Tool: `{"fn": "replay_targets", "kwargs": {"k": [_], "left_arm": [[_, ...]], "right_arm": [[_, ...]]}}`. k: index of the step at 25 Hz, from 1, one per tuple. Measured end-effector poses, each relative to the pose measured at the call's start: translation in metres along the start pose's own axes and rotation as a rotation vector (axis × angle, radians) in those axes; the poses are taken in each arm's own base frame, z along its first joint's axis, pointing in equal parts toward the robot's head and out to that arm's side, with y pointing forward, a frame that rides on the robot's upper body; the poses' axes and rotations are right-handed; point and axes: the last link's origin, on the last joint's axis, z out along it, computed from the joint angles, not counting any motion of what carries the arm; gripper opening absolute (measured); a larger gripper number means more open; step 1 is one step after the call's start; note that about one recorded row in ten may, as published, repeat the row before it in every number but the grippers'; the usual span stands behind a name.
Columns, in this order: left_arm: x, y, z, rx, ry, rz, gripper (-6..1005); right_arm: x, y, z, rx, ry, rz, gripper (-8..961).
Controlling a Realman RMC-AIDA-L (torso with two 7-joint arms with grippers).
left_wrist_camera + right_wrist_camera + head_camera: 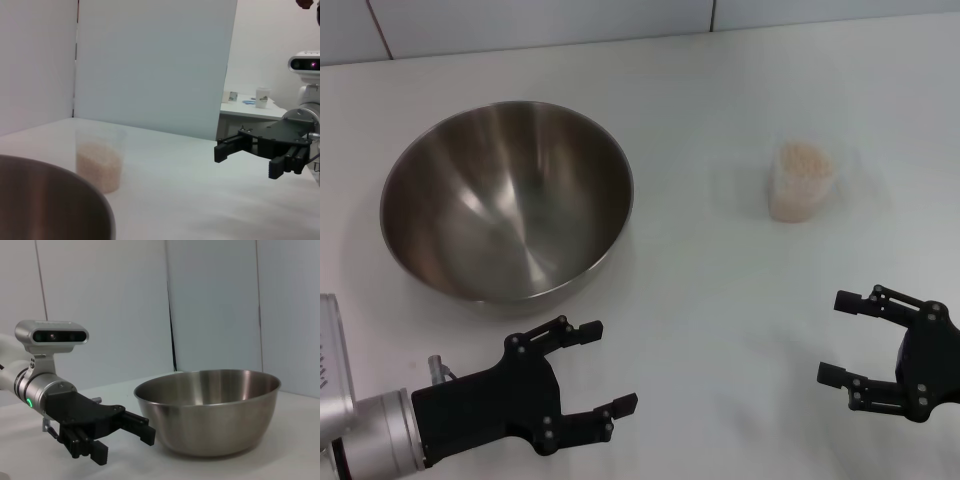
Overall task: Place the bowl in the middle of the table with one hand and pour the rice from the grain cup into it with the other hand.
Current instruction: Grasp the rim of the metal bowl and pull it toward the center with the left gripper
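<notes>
Two grippers hang over the table (pixel 720 330), and neither holds anything. The table is the largest thing here, a plain white top running back to a pale tiled wall edge. Next in size is the bowl (pixel 505 200), a wide steel mixing bowl standing upright and empty on the robot's left side, clearly off the table's middle, so the placing step is judged not yet done.

The left gripper (pixel 590 375) sits low, just in front of the bowl's near rim, with its fingers spread apart and not touching the metal. The right gripper (pixel 850 340) is on the robot's right, also spread wide, well apart from the cup. The grain cup (pixel 801 182) stands upright toward the far right, filled about two-thirds with rice (pixel 800 160), the smallest thing in play.

The risks look to follow from these surfaces. The bowl's wall is smooth and curved, so a pinch on the rim could slip, or the bowl could rock and slide instead of lifting. The cup is light, clear and thin; a hard squeeze could buckle it, and a sideways nudge from an approaching finger could tip it and scatter grains. Even about two-thirds full, it may spill early if tilted before it is over the bowl.
</notes>
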Motion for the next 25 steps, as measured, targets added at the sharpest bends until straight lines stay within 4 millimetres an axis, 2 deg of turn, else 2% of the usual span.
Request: {"fn": "replay_targets", "kwargs": {"k": [10,12,14,15,16,18,22,23,25], "left_arm": [[0.004,0.000,0.000,-0.006,0.016,-0.008,858],[0.020,0.002,-0.005,-0.025,0.120,-0.005,857],[0.048,0.003,-0.018,-0.022,0.290,0.014,856],[0.069,-0.003,-0.030,0.001,0.390,0.030,855],[0.072,-0.004,-0.032,0.004,0.401,0.030,854],[0.097,-0.018,-0.045,0.031,0.437,0.010,853],[0.121,-0.053,-0.055,0.186,0.285,-0.070,851],[0.128,-0.069,-0.058,0.279,0.201,-0.135,850],[0.134,-0.086,-0.064,0.394,0.095,-0.216,849]], "right_arm": [[0.000,0.000,0.000,0.000,0.001,0.000,826],[0.000,0.000,0.000,0.001,0.001,0.001,826],[0.000,0.000,0.000,0.001,0.001,0.002,826],[0.001,0.001,0.000,0.000,-0.001,0.004,826],[0.001,0.001,0.000,0.000,-0.001,0.004,826],[0.001,0.002,0.001,0.000,-0.002,0.005,826],[0.000,0.001,0.002,-0.001,-0.002,0.003,826],[0.000,0.001,0.002,-0.002,-0.003,0.003,826],[0.000,0.001,0.002,-0.001,-0.006,0.002,826]]}}
